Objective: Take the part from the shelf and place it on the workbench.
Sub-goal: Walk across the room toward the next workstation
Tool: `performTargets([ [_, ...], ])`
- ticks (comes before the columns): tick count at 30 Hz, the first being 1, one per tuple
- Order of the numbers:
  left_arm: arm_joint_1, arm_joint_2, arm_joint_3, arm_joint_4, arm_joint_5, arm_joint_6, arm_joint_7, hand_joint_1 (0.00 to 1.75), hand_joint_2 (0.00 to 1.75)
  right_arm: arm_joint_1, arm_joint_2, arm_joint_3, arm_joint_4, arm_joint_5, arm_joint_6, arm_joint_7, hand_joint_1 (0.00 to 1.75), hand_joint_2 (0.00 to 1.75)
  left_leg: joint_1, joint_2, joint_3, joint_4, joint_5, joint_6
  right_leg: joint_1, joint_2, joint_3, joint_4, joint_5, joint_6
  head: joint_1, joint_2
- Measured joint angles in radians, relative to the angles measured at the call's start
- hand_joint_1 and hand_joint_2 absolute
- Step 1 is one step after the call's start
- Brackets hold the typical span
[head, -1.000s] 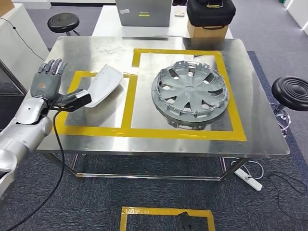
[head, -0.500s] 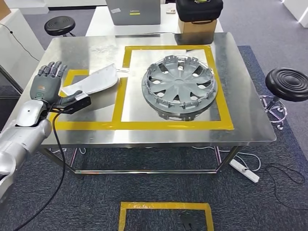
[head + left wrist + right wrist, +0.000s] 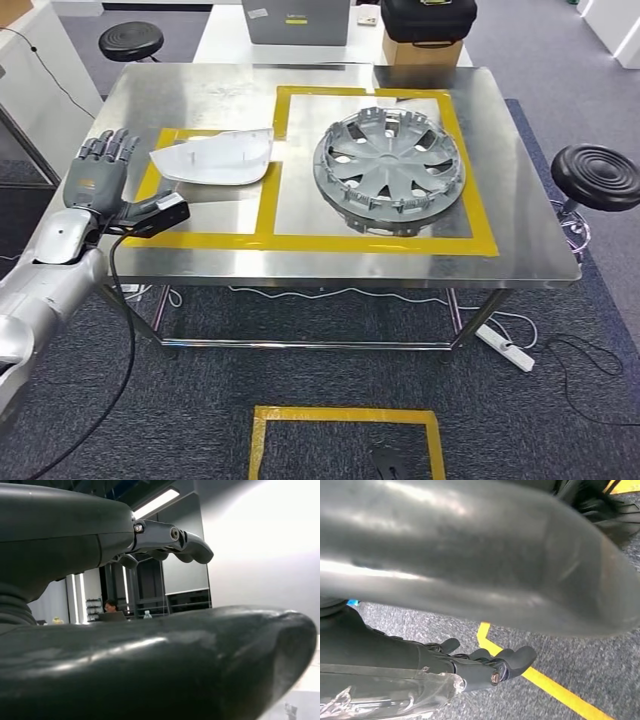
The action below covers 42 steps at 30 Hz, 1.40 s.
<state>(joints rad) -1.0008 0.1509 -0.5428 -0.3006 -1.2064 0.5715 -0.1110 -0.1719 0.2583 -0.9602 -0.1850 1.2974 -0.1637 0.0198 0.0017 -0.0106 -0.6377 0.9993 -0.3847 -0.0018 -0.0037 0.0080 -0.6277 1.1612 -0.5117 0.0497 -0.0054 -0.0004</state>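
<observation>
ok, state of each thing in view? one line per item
White part: lying flat on workbench, inside the smaller yellow-taped box, not held.
Hubcap: lying in the larger taped box.
Left hand: raised at the bench's edge, fingers spread, holding nothing.
Right hand: hanging over the floor, holding nothing.

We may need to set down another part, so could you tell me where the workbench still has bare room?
The workbench is bare along its far strip beyond the yellow tape, on its right margin, and in the near half of the left taped box, below the white mirror cover. The hubcap crowds the right box; the left hand hovers at the left edge.
</observation>
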Motion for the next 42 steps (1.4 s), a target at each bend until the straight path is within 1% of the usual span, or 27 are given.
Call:
performTargets([
  [2,-0.001,0.001,0.002,0.000,0.000,0.000,0.000,0.00,0.00,-0.001,0.000,0.000,0.000,0.000,0.000,0.000,0.00,0.00,-0.002,0.000,-0.006,0.001,0.010,-0.009,0.005,0.001,0.069,-0.109,0.024,-0.009,-0.001,0.000],
  [3,-0.002,0.001,0.003,0.000,0.000,0.000,0.000,0.00,0.00,-0.001,0.000,0.000,0.000,0.000,0.000,0.000,0.00,0.00,-0.002,0.000,-0.008,0.000,0.016,-0.014,0.007,0.001,0.079,-0.129,0.026,-0.012,-0.001,0.000],
  [6,0.000,0.001,0.004,0.000,-0.001,-0.001,0.000,0.00,0.00,-0.001,0.000,0.000,0.000,0.000,0.000,0.000,0.00,0.00,-0.001,0.000,-0.016,0.000,0.022,-0.031,0.005,0.002,0.070,-0.136,0.045,-0.028,0.000,0.000],
  [8,0.001,0.004,0.004,0.001,-0.001,-0.002,0.002,0.00,0.00,-0.002,0.001,0.000,0.000,0.000,0.000,-0.001,0.00,0.00,0.000,0.000,-0.039,0.053,-0.033,-0.044,0.000,0.001,0.055,-0.140,0.063,-0.040,-0.004,0.000],
  [10,0.005,0.006,0.005,0.001,0.000,-0.003,0.003,0.00,0.00,0.000,0.001,0.000,0.000,-0.001,0.000,-0.001,0.00,0.00,0.003,0.001,-0.083,0.180,-0.121,-0.055,-0.002,0.000,0.034,-0.140,0.080,-0.044,-0.007,0.000],
  [11,0.010,0.006,0.005,0.001,0.000,-0.002,0.003,0.00,0.00,0.001,0.001,0.000,0.000,-0.001,-0.001,-0.001,0.00,0.00,0.004,0.001,-0.100,0.240,-0.149,-0.059,-0.003,0.000,0.023,-0.140,0.088,-0.044,-0.007,0.000],
  [12,0.016,0.006,0.005,0.001,0.000,-0.002,0.003,0.00,0.00,0.001,0.001,0.000,0.000,-0.001,-0.001,-0.001,0.00,0.00,0.006,0.001,-0.104,0.274,-0.156,-0.062,-0.003,0.000,0.013,-0.140,0.095,-0.042,-0.007,0.000],
  [13,0.021,0.006,0.005,0.002,0.000,-0.002,0.003,0.00,0.00,0.002,0.001,0.000,0.000,-0.001,-0.001,-0.001,0.00,0.00,0.008,0.001,-0.092,0.274,-0.145,-0.063,-0.005,0.000,0.003,-0.140,0.103,-0.039,-0.007,0.000],
  [14,0.024,0.006,0.005,0.002,0.000,-0.002,0.003,0.00,0.00,0.002,0.001,0.000,0.000,-0.001,-0.001,-0.001,0.00,0.00,0.010,0.001,-0.060,0.236,-0.120,-0.065,-0.006,0.000,-0.006,-0.139,0.111,-0.036,-0.007,0.000],
  [15,0.026,0.006,0.005,0.002,0.000,-0.001,0.003,0.00,0.00,0.002,0.001,0.000,0.000,-0.001,-0.002,-0.001,0.00,0.00,0.013,0.002,-0.014,0.175,-0.097,-0.067,-0.008,0.000,-0.013,-0.139,0.118,-0.032,-0.007,0.000],
  [17,0.026,0.005,0.006,0.002,-0.001,0.000,0.004,0.00,0.00,0.001,0.000,0.000,0.000,-0.001,-0.002,-0.001,0.00,0.00,0.015,0.002,0.071,0.049,-0.078,-0.066,-0.007,0.000,-0.027,-0.137,0.130,-0.020,-0.008,0.000],
  [19,0.032,0.004,0.006,0.002,-0.001,0.001,0.006,0.00,0.00,0.002,0.000,0.000,-0.001,-0.001,-0.003,-0.001,0.00,0.00,0.011,0.000,0.094,-0.001,-0.084,-0.052,-0.005,0.001,-0.036,-0.139,0.145,-0.009,-0.009,0.000],
  [21,0.044,0.004,0.006,0.003,-0.002,0.001,0.007,0.00,0.00,0.007,0.000,0.000,-0.001,-0.001,-0.003,-0.001,0.00,0.00,0.008,0.001,0.082,-0.004,-0.074,-0.028,-0.007,0.000,-0.043,-0.142,0.155,0.003,-0.009,0.000],
  [22,0.049,0.003,0.006,0.003,-0.002,0.001,0.008,0.00,0.00,0.010,0.000,0.000,-0.001,-0.001,-0.003,-0.001,0.00,0.00,0.008,0.002,0.076,-0.005,-0.067,-0.018,-0.008,0.000,-0.050,-0.135,0.143,0.007,-0.008,0.000],
  [24,0.054,0.003,0.006,0.003,-0.004,0.001,0.010,0.00,0.00,0.014,0.000,0.000,0.000,-0.001,-0.003,-0.001,0.00,0.00,0.009,0.004,0.061,-0.007,-0.051,-0.002,-0.009,-0.002,-0.076,-0.067,0.074,0.014,-0.007,0.000],
  [26,0.058,0.003,0.007,0.004,-0.005,0.001,0.012,0.00,0.00,0.015,0.000,0.000,0.000,-0.001,-0.003,-0.001,0.00,0.00,0.006,0.004,0.042,-0.006,-0.036,0.006,-0.007,-0.002,-0.114,0.066,-0.011,0.015,-0.006,0.000],
  [27,0.063,0.003,0.008,0.005,-0.006,0.001,0.012,0.00,0.00,0.015,0.000,0.000,0.000,-0.001,-0.003,-0.001,0.00,0.00,0.003,0.004,0.032,-0.006,-0.028,0.007,-0.006,-0.002,-0.122,0.117,-0.031,0.013,-0.006,0.000],
  [28,0.068,0.004,0.009,0.006,-0.006,0.001,0.012,0.00,0.00,0.014,0.000,0.000,0.000,-0.001,-0.004,-0.001,0.00,0.00,0.002,0.004,0.022,-0.006,-0.019,0.007,-0.004,-0.001,-0.116,0.139,-0.034,0.010,-0.006,0.000],
  [29,0.073,0.004,0.010,0.006,-0.006,0.002,0.012,0.00,0.00,0.014,-0.001,0.000,0.000,0.000,-0.004,-0.001,0.00,0.00,0.000,0.004,0.013,-0.005,-0.012,0.006,-0.001,-0.001,-0.090,0.120,-0.017,0.006,-0.006,0.000],
  [31,0.078,0.005,0.012,0.007,-0.007,0.002,0.012,0.00,0.00,0.014,-0.001,0.000,0.000,0.000,-0.004,-0.002,0.00,0.00,-0.001,0.002,-0.002,-0.004,0.002,0.001,0.004,-0.001,0.002,-0.001,0.020,-0.006,-0.006,0.000],
  [33,0.079,0.007,0.015,0.008,-0.007,0.003,0.013,0.00,0.00,0.012,-0.001,0.000,-0.001,0.000,-0.005,-0.002,0.00,0.00,-0.002,0.003,-0.012,-0.004,0.015,-0.007,0.009,0.000,0.073,-0.110,0.027,-0.014,-0.007,0.000],
  [34,0.079,0.008,0.018,0.008,-0.007,0.003,0.013,0.00,0.00,0.012,-0.001,0.000,-0.001,0.000,-0.005,-0.003,0.00,0.00,-0.002,0.003,-0.014,-0.005,0.022,-0.013,0.011,0.000,0.085,-0.133,0.024,-0.017,-0.007,0.000],
  [36,0.081,0.009,0.023,0.008,-0.008,0.003,0.014,0.00,0.00,0.013,-0.002,0.000,-0.001,0.000,-0.006,-0.003,0.00,0.00,-0.001,0.004,-0.018,-0.007,0.034,-0.024,0.011,0.000,0.080,-0.140,0.036,-0.027,-0.006,0.000],
  [37,0.082,0.009,0.025,0.008,-0.008,0.003,0.014,0.00,0.00,0.013,-0.002,0.000,-0.001,0.000,-0.006,-0.003,0.00,0.00,0.000,0.004,-0.023,-0.003,0.026,-0.030,0.010,-0.001,0.075,-0.143,0.045,-0.035,-0.006,0.000],
  [39,0.083,0.013,0.027,0.009,-0.008,0.003,0.014,0.00,0.00,0.012,-0.002,0.000,-0.001,0.000,-0.006,-0.003,0.00,0.00,0.001,0.004,-0.046,0.055,-0.037,-0.041,0.005,-0.002,0.060,-0.150,0.066,-0.047,-0.009,0.000],
  [41,0.086,0.014,0.029,0.009,-0.008,0.001,0.014,0.00,0.00,0.013,-0.002,0.000,-0.001,0.000,-0.006,-0.003,0.00,0.00,0.003,0.004,-0.085,0.183,-0.126,-0.050,0.005,-0.002,0.037,-0.150,0.085,-0.051,-0.012,0.000],
  [42,0.090,0.014,0.029,0.010,-0.008,-0.002,0.014,0.00,0.00,0.014,-0.002,0.000,-0.001,0.000,-0.006,-0.003,0.00,0.00,0.004,0.004,-0.098,0.240,-0.150,-0.053,0.005,-0.003,0.024,-0.150,0.094,-0.051,-0.012,0.000],
])
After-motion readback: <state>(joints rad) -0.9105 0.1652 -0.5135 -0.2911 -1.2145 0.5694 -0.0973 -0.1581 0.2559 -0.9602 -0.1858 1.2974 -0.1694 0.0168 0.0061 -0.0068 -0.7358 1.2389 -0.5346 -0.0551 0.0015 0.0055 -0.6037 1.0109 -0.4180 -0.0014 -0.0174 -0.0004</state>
